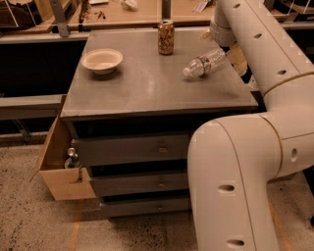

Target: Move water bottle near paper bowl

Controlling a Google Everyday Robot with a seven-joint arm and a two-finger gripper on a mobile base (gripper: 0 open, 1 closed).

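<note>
The water bottle is a clear ribbed bottle with a white cap. It lies tilted at the right rear of the grey cabinet top, cap pointing front-left. My gripper is at the bottle's base end, at the table's right edge, at the end of the white arm coming down from the upper right. The open gripper is still above the bottle. The off-white paper bowl sits at the left rear of the top, well apart from the bottle.
A tall orange-patterned can stands at the rear middle, between bowl and bottle. The cabinet has several drawers. An open cardboard box holding small bottles stands at its left. A wooden table runs behind.
</note>
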